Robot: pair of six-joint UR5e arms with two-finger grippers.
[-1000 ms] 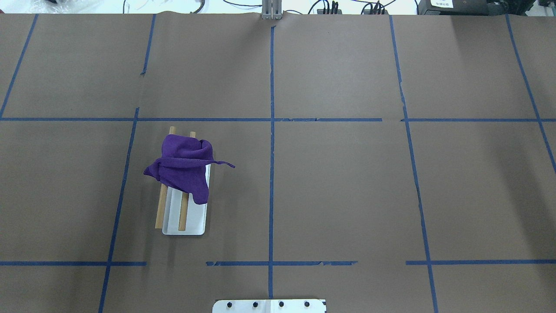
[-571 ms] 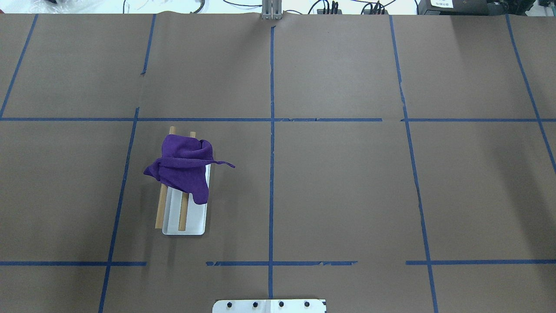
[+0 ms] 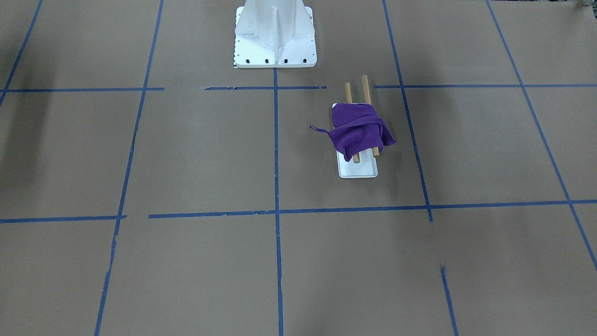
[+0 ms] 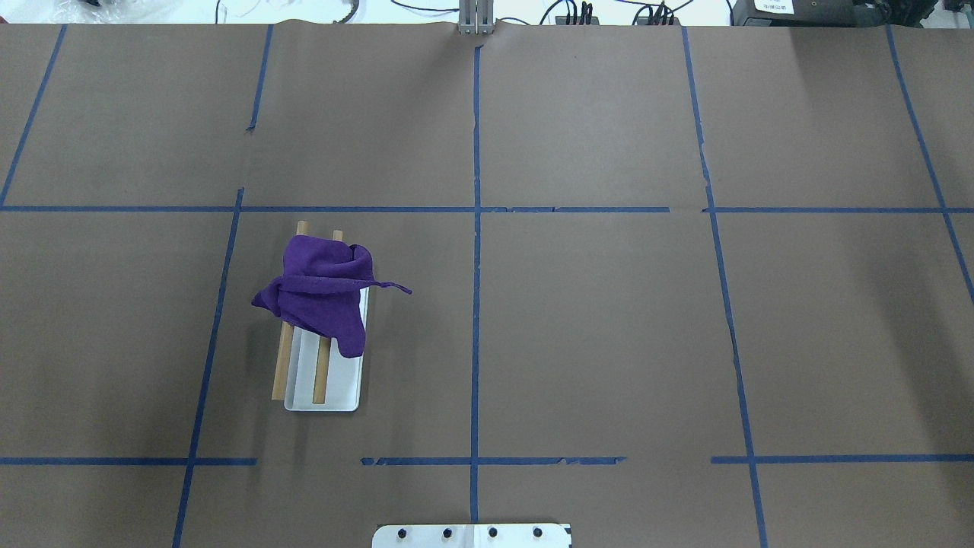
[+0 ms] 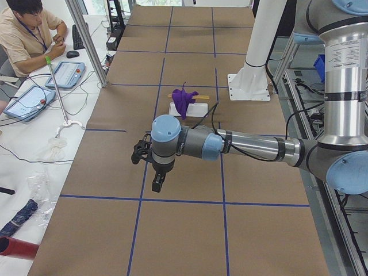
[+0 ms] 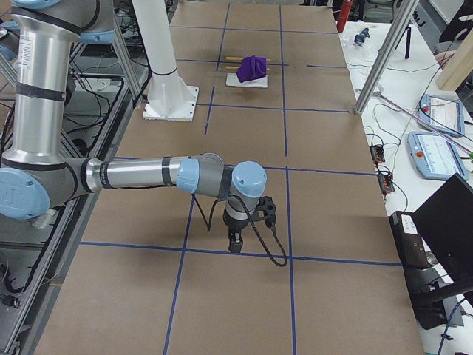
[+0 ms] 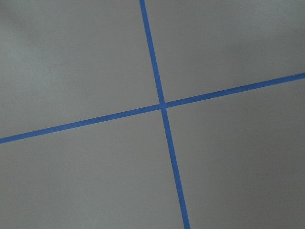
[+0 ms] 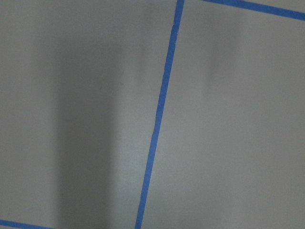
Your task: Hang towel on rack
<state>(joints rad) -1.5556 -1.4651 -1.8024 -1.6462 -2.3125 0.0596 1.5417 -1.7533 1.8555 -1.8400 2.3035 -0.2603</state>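
The deep-purple towel (image 4: 323, 293) lies bunched over the far half of the rack (image 4: 338, 388), which has two wooden rods on a white base. A thin loop tag sticks out to the towel's right. Towel (image 3: 357, 130) and rack (image 3: 358, 170) also show in the front-facing view, and small in the side views (image 5: 184, 99) (image 6: 252, 68). My left gripper (image 5: 156, 185) hangs over bare table far from the rack, pointing down. My right gripper (image 6: 235, 244) hangs over the table's other end. I cannot tell whether either is open or shut. Both wrist views show only paper and tape.
Brown paper with a blue tape grid covers the table. The robot's white base plate (image 4: 472, 535) (image 3: 275, 32) stands at the near middle edge. An operator (image 5: 29, 29) sits by control tablets beyond the far edge. Metal posts (image 6: 384, 52) stand along that edge.
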